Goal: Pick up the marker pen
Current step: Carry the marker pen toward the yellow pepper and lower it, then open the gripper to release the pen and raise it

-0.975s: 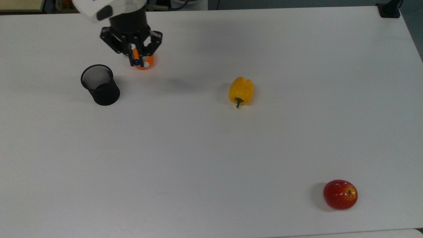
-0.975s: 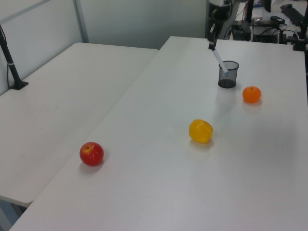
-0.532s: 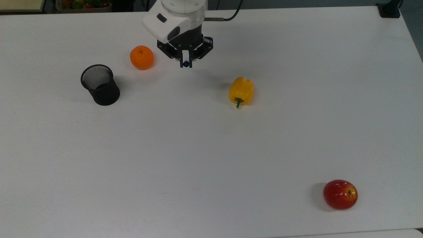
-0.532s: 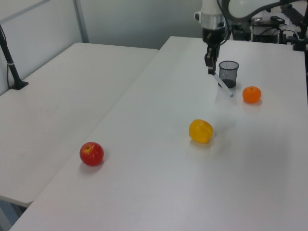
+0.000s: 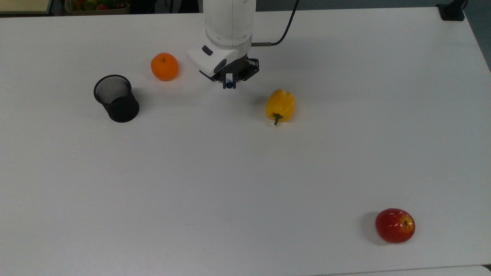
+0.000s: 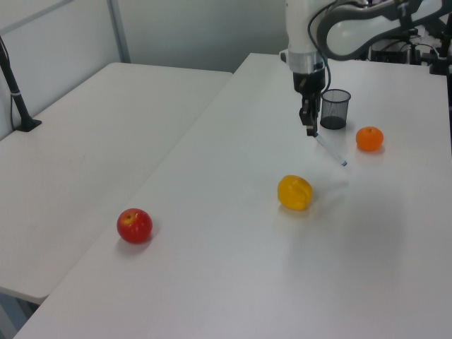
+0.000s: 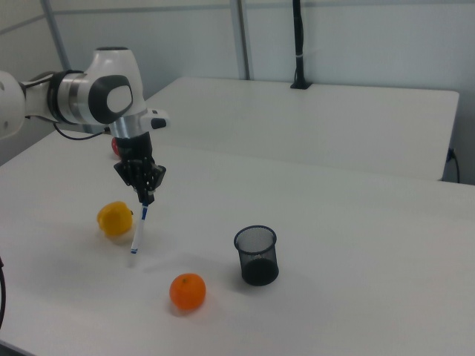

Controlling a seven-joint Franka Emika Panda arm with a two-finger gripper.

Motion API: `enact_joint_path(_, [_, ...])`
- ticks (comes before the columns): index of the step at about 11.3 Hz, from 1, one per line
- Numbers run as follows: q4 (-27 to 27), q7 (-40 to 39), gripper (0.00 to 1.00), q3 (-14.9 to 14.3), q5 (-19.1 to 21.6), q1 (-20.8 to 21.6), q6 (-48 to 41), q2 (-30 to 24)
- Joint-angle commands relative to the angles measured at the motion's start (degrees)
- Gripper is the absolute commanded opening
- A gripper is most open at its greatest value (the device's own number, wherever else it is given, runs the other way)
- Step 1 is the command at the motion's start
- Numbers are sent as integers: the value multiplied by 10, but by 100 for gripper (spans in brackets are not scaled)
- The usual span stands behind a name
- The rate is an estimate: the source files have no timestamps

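You have the marker pen [image 7: 139, 228] off the table, hanging from the end effector [image 7: 146, 197] by its upper end; in the right view it slants down from the fingers with its blue-tipped lower end lowest, above the white table [image 7: 356, 245] between the yellow pepper [image 7: 114, 219] and the orange [image 7: 187, 291]. In the left view the marker pen [image 6: 330, 150] runs down toward the left view's right from the end effector [image 6: 310, 130], its tip near the surface, though you cannot tell whether it touches. In the top view you look almost straight down the pen, so the marker pen [image 5: 229, 83] appears as a short white stub with a blue dot pinched in the end effector [image 5: 229, 81]. The fingers are closed tight on the pen, with the white arm above them reaching down from the table's far edge in the top view. The yellow pepper [image 5: 280, 106] lies just to the top view's right of the end effector, stem toward the near edge. The orange [image 5: 164, 66] sits on the top view's left of the end effector, and the black mesh cup [image 5: 116, 98] stands upright farther left, well apart from the pen. A red apple [image 5: 395, 225] rests alone near the top view's lower right corner.
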Motion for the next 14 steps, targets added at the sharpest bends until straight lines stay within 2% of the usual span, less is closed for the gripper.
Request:
enact_joint_path(1, [0,4,7,-6,9,6,22,16])
enact_joint_path(4, [2,3,14,-6,8,6,25,19])
enact_joint_path(6, [2,-3,37,-6,4,6,24,19])
enact_joint_path(7, [3,-2,78,-6,3,5,24,19])
enact_joint_path(8, [4,0,100,-6,0,5,24,19])
enact_joint_path(11, [16,2,100,-6,-1,3,20,12])
enact_joint_path(14, [23,0,100,-10,0,-6,11,-29])
